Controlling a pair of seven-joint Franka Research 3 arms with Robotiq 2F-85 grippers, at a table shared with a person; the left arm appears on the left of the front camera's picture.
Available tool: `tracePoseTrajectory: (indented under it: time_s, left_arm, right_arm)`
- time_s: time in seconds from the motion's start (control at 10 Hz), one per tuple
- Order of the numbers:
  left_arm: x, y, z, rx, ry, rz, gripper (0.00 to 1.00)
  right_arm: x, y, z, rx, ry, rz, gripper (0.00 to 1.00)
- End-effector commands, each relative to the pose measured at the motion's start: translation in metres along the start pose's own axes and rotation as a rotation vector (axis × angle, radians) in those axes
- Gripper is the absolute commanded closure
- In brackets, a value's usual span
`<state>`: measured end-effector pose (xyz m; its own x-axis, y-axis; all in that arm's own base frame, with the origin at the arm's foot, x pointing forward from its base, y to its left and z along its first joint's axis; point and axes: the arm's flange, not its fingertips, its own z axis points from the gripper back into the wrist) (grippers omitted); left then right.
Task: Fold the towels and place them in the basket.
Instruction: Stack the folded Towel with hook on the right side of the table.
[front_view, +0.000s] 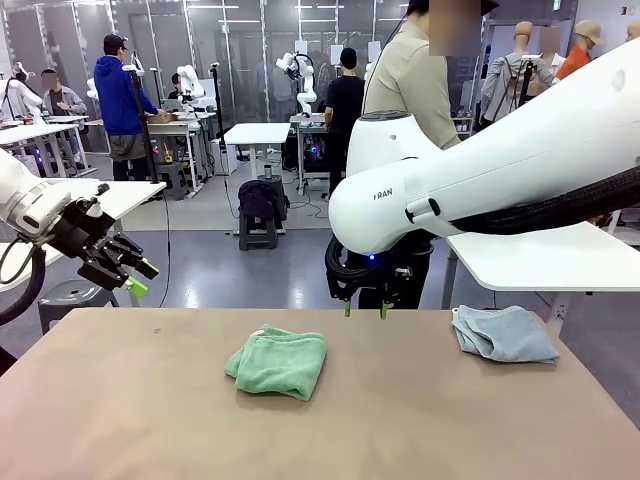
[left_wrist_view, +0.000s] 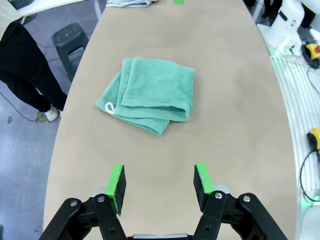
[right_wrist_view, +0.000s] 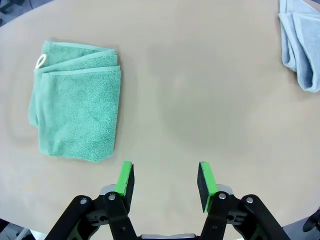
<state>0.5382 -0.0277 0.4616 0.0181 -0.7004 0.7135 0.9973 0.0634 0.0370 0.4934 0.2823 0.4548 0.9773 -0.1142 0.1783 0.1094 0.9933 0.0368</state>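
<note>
While both grippers are held apart-jawed and empty, the left gripper (front_view: 140, 278) at the table's left edge and the right gripper (front_view: 364, 308) above its far middle, a folded green towel (front_view: 279, 361) is seen mid-table and a blue-grey towel (front_view: 503, 333) far right.

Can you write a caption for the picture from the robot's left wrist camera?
Left gripper, jaws open and empty, hovers above the table near a folded green towel.

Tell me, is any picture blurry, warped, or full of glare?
Front view: sharp, evenly lit, soft shadow under the green towel. Left wrist view: the table edges bow, wide-angle warp. Right wrist view: same bowing, faint shadow right of that towel; no glare.
</note>
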Motion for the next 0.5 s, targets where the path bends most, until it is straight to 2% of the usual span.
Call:
tracePoseTrajectory:
  time_s: [0.0,0.4]
  left_arm:
    - [0.0011,-0.0024,0.002,0.002,-0.002,-0.002,0.3]
    - [0.0011,-0.0024,0.002,0.002,-0.002,-0.002,0.3]
  right_arm:
    - [0.002,0.0044,0.0006,-0.019,-0.009,-0.024,0.36]
    - [0.002,0.0044,0.0006,-0.019,-0.009,-0.024,0.36]
